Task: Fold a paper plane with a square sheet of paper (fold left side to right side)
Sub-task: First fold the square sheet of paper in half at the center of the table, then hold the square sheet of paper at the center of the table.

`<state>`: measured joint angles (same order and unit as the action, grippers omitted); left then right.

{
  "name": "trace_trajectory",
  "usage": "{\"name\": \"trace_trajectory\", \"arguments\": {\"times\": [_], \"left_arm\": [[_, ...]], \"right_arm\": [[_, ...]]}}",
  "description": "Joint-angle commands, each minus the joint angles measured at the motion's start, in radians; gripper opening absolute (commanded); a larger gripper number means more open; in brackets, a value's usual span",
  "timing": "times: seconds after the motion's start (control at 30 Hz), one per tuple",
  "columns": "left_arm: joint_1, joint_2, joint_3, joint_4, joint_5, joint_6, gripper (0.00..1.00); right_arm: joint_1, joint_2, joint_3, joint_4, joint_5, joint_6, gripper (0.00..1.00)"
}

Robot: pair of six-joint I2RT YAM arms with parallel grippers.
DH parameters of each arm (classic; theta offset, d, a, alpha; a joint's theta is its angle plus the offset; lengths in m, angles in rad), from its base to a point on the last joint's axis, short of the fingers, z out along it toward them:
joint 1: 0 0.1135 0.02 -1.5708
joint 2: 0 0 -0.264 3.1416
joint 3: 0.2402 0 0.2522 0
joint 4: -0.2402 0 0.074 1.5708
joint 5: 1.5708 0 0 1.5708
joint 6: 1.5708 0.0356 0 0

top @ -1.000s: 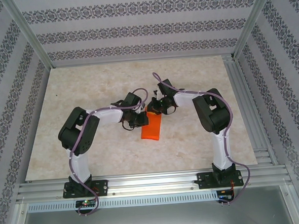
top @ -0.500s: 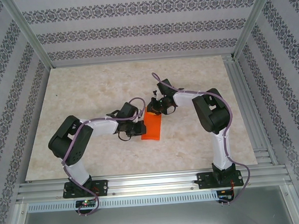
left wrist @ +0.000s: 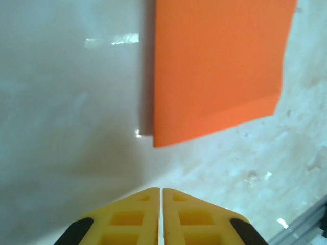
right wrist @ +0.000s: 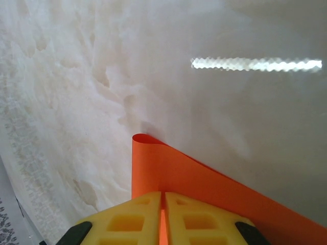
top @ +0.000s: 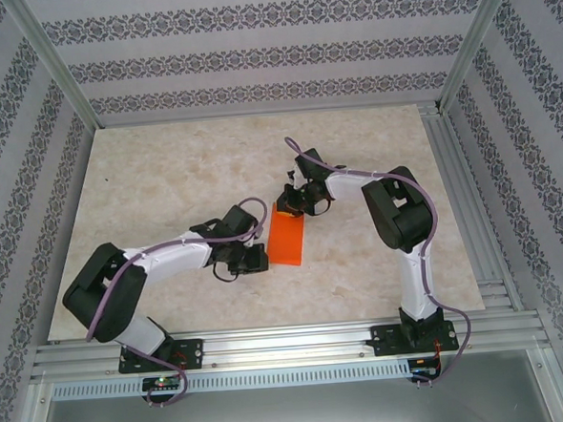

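The orange paper (top: 287, 239) lies on the table (top: 155, 171) folded in half (no plane yet, more folds left), the right gripper (right wrist: 163, 195) pressing down on its far end, the left gripper (left wrist: 161, 191) closed and empty beside it.

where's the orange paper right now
In the top view the orange paper lies near the middle of the table, between the arms: the right claw presses down on its far end, the left claw sits shut just off its near left corner.
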<state>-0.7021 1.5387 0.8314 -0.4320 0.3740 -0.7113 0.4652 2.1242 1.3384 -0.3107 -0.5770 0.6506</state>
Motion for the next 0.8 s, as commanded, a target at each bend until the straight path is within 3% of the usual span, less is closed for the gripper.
{"name": "trace_trajectory", "arguments": {"times": [0.0, 0.27, 0.77], "left_arm": [[0.011, -0.002, 0.137, -0.085, -0.009, 0.046, 0.14], [0.045, 0.243, 0.327, -0.053, 0.004, 0.089, 0.12], [0.055, 0.381, 0.241, 0.072, -0.007, 0.028, 0.11]], "right_arm": [[0.001, 0.046, 0.005, -0.051, 0.093, -0.032, 0.12], [0.003, 0.046, 0.018, -0.066, 0.091, -0.040, 0.12], [-0.004, 0.018, 0.034, -0.055, 0.060, -0.043, 0.15]]}}
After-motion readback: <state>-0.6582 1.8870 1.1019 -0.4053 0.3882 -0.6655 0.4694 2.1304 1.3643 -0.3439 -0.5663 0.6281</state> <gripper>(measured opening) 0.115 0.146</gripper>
